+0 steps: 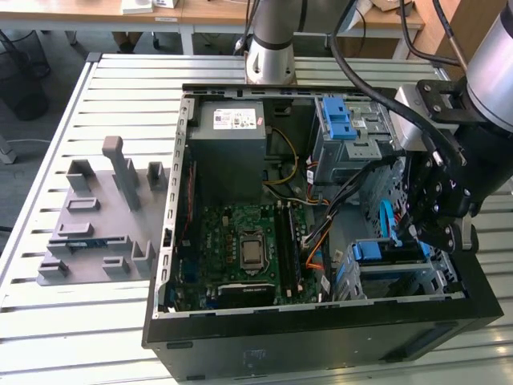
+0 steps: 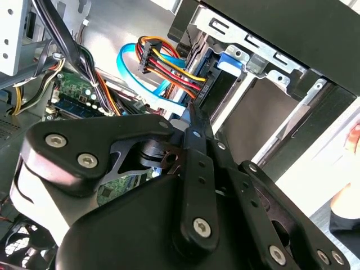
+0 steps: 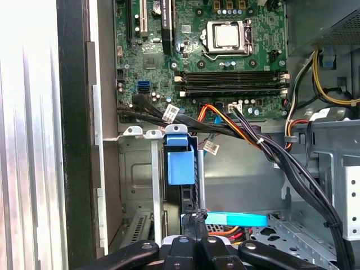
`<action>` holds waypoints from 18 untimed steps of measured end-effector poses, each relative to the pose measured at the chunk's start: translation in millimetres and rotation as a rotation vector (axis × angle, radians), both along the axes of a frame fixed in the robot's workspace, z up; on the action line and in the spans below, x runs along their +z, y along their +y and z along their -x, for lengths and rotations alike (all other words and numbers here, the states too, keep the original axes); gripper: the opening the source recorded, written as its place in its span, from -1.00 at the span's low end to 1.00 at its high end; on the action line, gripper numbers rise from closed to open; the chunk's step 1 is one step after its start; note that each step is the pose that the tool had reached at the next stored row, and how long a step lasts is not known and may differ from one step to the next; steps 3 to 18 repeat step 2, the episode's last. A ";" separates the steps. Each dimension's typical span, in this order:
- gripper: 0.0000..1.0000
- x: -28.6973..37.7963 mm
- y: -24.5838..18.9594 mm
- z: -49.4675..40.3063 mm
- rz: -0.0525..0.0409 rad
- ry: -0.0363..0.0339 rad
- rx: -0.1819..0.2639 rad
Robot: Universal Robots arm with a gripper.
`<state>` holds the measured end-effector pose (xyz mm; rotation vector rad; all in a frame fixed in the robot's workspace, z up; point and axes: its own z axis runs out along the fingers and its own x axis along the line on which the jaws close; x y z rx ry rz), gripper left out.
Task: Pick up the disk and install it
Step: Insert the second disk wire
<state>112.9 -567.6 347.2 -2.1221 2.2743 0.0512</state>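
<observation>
The disk (image 1: 390, 250), a silver drive in its blue plastic carrier, sits in the lower metal bay, seemingly installed, with the black tool (image 1: 422, 234) just above it, grip unclear.

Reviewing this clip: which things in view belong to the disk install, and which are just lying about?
Belongs to the job:
- disk, its blue carrier sitting in the drive bay
- gripper, right at the disk

Just lying about:
- grey fixture on the table beside the case
- light-blue latch bracket
- grey metal box
- motherboard
</observation>
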 end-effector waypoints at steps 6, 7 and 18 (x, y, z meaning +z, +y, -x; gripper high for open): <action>-0.79 0.0 0.0 0.0 0.0000 0.0000 0.000; -0.79 0.0 0.0 0.0 0.0000 0.0000 0.000; -0.79 0.0 0.0 0.0 0.0000 0.0000 0.000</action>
